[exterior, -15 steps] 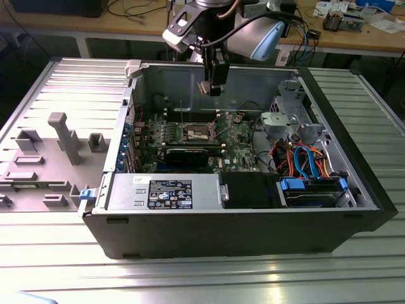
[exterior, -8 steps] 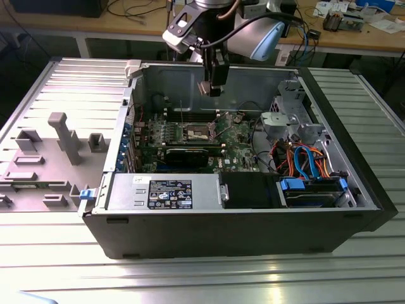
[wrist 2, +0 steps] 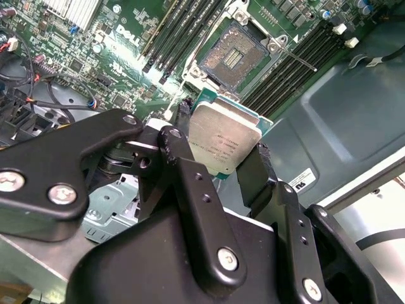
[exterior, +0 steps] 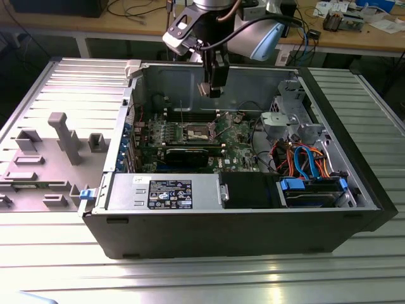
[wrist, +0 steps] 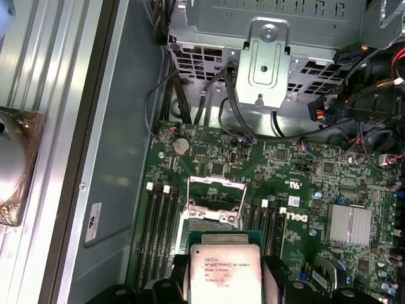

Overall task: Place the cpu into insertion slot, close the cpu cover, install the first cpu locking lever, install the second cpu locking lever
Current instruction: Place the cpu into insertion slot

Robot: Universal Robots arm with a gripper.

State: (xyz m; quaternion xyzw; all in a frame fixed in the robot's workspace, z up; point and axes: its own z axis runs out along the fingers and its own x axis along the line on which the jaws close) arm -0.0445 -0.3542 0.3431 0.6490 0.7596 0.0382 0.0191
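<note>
In the open computer case (exterior: 240, 229), over the green motherboard (exterior: 239, 135), the gripper (exterior: 212, 90) hangs well above the insertion slot (wrist 2: 235, 54), which lies bare below it (the cpu cover (wrist: 218, 181) seems tipped up, though that is hard to judge). Its fingers (wrist 2: 256, 171) pinch the cpu (wrist 2: 223, 140) flat by opposite edges.

The cpu (wrist 2: 223, 142) is showing a brushed silver metal top with a soft sheen. The tool (wrist 2: 223, 134) is looking matt black and smooth, with bright metal screws. The insertion slot (wrist 2: 235, 54) is glinting at its silvery rim, and the cpu cover (wrist: 217, 189) is shining as thin bare metal. The motherboard (wrist: 285, 171) is gleaming glossy green. In the exterior view the case (exterior: 171, 79) is showing dull grey sheet metal. The ribbed tabletop (exterior: 190, 278) is reflecting like satin aluminium. At the case's nine o'clock a fixture (exterior: 63, 136) is looking like matt grey plastic.
</note>
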